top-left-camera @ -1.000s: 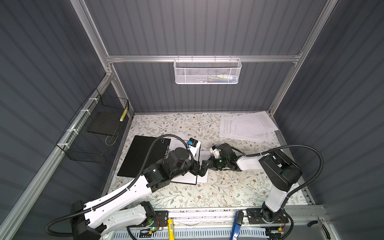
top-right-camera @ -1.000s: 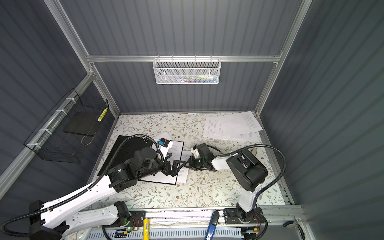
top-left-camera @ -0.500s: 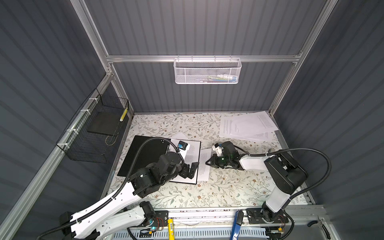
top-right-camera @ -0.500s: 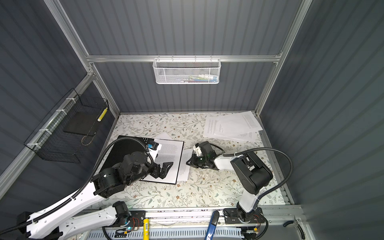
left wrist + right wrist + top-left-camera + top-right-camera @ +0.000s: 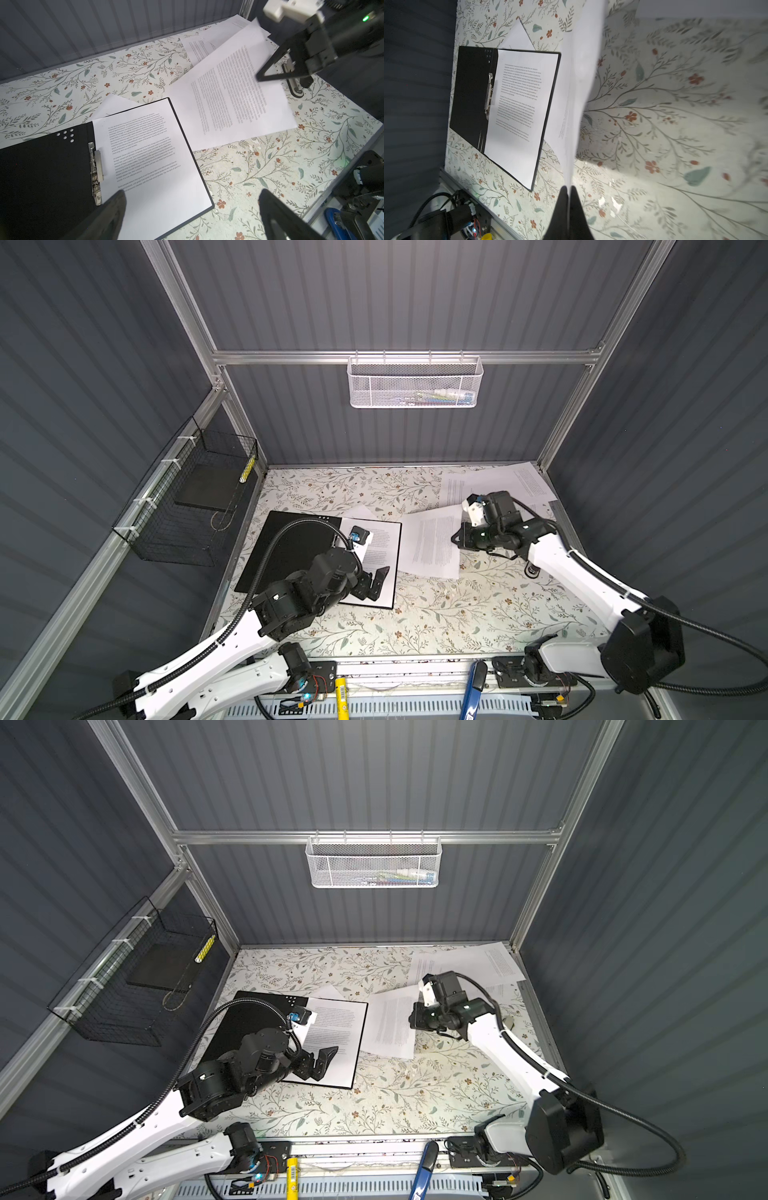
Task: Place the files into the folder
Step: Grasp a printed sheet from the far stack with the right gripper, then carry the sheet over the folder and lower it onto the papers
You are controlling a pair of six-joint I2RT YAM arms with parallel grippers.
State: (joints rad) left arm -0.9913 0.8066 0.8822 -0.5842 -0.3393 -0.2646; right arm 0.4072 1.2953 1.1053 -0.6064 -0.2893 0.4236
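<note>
- We see the right end effector clamped on a loose sheet beside the open folder.
- The left end effector gapes empty over the folder's filed page.
- Other files lie back right on the desk.

My left arm is hiding part of the folder; the sheet I am pinching is showing edge-on, blurred; the mesh basket is holding things too small to tell.
</note>
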